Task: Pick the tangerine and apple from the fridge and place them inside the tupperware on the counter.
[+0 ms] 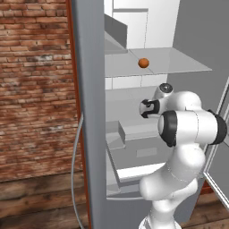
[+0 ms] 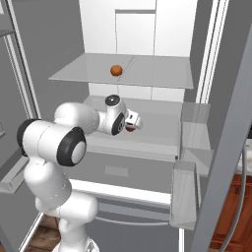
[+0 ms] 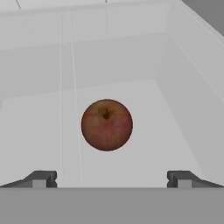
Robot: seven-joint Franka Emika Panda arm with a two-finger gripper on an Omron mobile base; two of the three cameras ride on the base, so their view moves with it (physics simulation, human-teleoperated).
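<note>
- Left base view: you are looking into the open fridge, a tall grey cabinet with a pale inside, beside a red brick wall. The fridge door stands edge-on toward you, with a thin curved handle on its left side.
- On the upper grey shelf sits the tangerine, a small bright orange ball near the middle of the shelf.
- The white arm rises from the lower right and reaches into the fridge at the level below that shelf. Its hand is turned away from you here, so you cannot judge the jaws from this side.
- Right base view: the same fridge from the other side. The tangerine rests on the upper shelf, a little left of centre.
- Below it, the arm bends in from the lower left, and its gripper hangs over the middle shelf. A small dark red patch, the apple, peeks out just beside the fingertips.
- Door bins line the right side.
- Hand view: you look straight down the gripper at the apple, a dark red-brown ball with its stem dimple facing you, lying on the pale shelf floor.
- The two dark fingertips stand wide apart at the bottom. The apple lies ahead, centred between them; nothing is held.
</note>
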